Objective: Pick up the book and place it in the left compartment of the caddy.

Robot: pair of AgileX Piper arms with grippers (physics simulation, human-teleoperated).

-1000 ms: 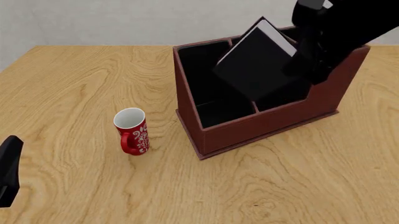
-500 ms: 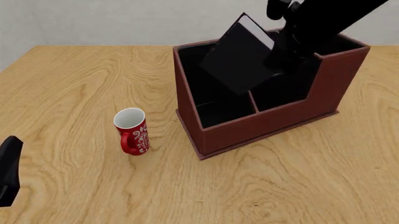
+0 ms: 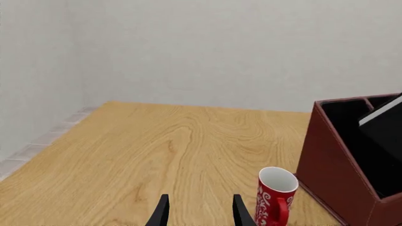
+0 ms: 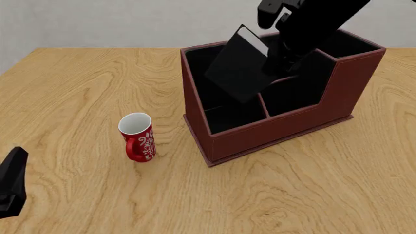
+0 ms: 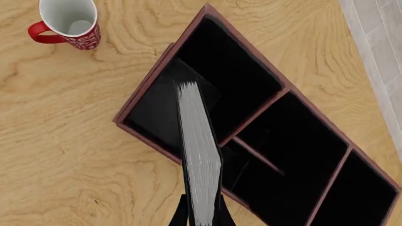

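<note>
The black book (image 4: 239,68) hangs tilted over the dark red-brown caddy (image 4: 273,132), its lower corner dipping toward the black-lined left compartment (image 4: 200,73). My right gripper (image 4: 281,54) is shut on the book's upper right side. In the right wrist view the white page edges of the book (image 5: 199,141) run out from the gripper (image 5: 201,215) over the left compartment (image 5: 217,66) of the caddy (image 5: 135,101). My left gripper (image 3: 201,215) is open and empty, low over the table. It appears at the near left edge as a gripper (image 4: 9,187) far from the caddy.
A red mug (image 4: 137,137) with a white pattern stands upright on the wooden table, left of the caddy. In the left wrist view the mug (image 3: 275,197) sits close to the caddy wall (image 3: 333,155), with the book (image 3: 384,128) above it.
My right gripper has carried the book leftward and a little farther back, from over the middle sections toward the left compartment. The left arm has barely shifted.
</note>
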